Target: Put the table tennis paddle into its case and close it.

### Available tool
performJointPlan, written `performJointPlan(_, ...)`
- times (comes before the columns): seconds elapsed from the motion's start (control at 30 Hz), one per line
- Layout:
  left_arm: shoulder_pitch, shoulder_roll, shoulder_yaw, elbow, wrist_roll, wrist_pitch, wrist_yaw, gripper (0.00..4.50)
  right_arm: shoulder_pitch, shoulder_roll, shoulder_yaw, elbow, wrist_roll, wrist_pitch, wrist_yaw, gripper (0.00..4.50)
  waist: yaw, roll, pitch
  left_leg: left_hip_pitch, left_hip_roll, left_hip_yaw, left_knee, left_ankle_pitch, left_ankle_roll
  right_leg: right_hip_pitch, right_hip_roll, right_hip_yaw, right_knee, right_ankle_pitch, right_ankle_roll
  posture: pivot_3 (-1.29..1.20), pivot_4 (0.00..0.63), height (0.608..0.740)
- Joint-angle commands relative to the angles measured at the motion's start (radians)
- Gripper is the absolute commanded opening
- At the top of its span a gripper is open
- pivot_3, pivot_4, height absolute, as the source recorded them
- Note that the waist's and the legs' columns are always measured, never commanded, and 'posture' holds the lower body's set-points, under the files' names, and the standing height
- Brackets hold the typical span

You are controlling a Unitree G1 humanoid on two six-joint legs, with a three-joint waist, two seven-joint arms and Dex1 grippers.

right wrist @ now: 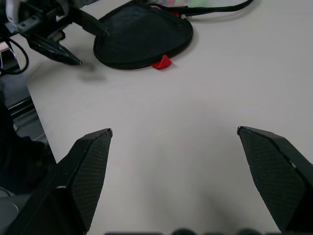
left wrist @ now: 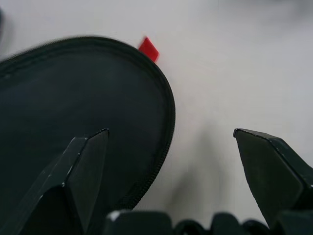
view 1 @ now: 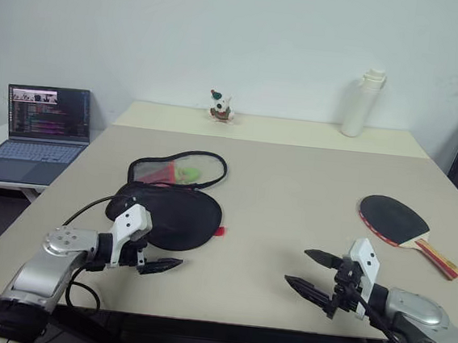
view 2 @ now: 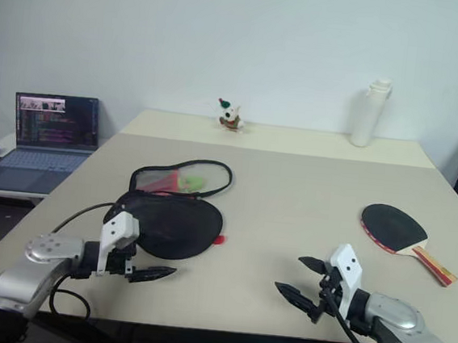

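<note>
Closest to the near edge of the table (view 1: 295,158), both grippers hang just above the top. On the left, the left gripper (view 1: 153,261) has its two black fingers spread apart with nothing between them; it points toward the middle of the table, and one finger sits over the near rim of the case (view 1: 172,215). Over on the right, the right gripper (view 1: 314,274) is likewise spread wide and empty, hovering over bare tabletop and aimed leftward toward the case.

That case lies flat on the left half of the table, unzipped — its black fabric half lies nearer the robot, and the other half is folded open behind it, showing a pale inside with patches of red and green. Whether those coloured patches are lining or loose items inside I cannot tell. A small red tab (view 1: 220,231) pokes out at the case's right rim, toward the table's centre.

Well apart from it, on the right side of the table, the table tennis paddle (view 1: 395,219) lies flat — black face up, wood handle with red edging pointing toward the right near corner. It is outside the case.

Farther back stand a white bottle (view 1: 363,102) and a small figurine (view 1: 221,107). An open laptop (view 1: 43,125) sits on a side surface to the left.
</note>
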Motion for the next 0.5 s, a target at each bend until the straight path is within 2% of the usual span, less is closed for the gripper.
performJointPlan(0.03,-0.045,-0.008,-0.022,0.080,0.036,-0.083,-0.039,4.45,-0.018,0.006,0.004,-0.040,0.017,-0.004,-0.012,4.50,0.000,0.000,0.000,0.000,0.000,0.000,0.000,0.000,0.000,0.000,0.000,0.000,0.000,0.001,0.001,0.00,0.150,0.740)
performJointPlan(0.3,-0.127,-0.045,-0.085,0.230,0.101,-0.186,-0.097,4.45,-0.029,0.006,0.003,-0.018,0.007,-0.021,-0.013,4.50,0.000,0.000,0.000,0.000,0.000,0.000,0.000,0.000,0.000,0.000,0.000,0.000,0.001,0.001,0.002,0.00,0.150,0.740)
performJointPlan(0.4,-0.141,-0.050,-0.084,0.259,0.109,-0.200,-0.103,3.85,-0.020,0.005,-0.008,-0.018,0.005,-0.027,-0.021,4.50,0.001,0.000,0.000,0.000,0.000,0.000,0.000,0.000,0.000,0.000,0.000,0.000,0.001,0.001,0.002,0.00,0.150,0.740)
performJointPlan(0.5,-0.136,-0.039,-0.069,0.276,0.103,-0.201,-0.116,2.83,-0.012,0.001,-0.024,-0.021,0.004,-0.032,-0.032,4.50,0.001,0.000,0.000,0.000,0.000,-0.001,0.001,0.000,0.000,0.000,0.000,0.000,0.001,0.001,0.002,0.00,0.150,0.740)
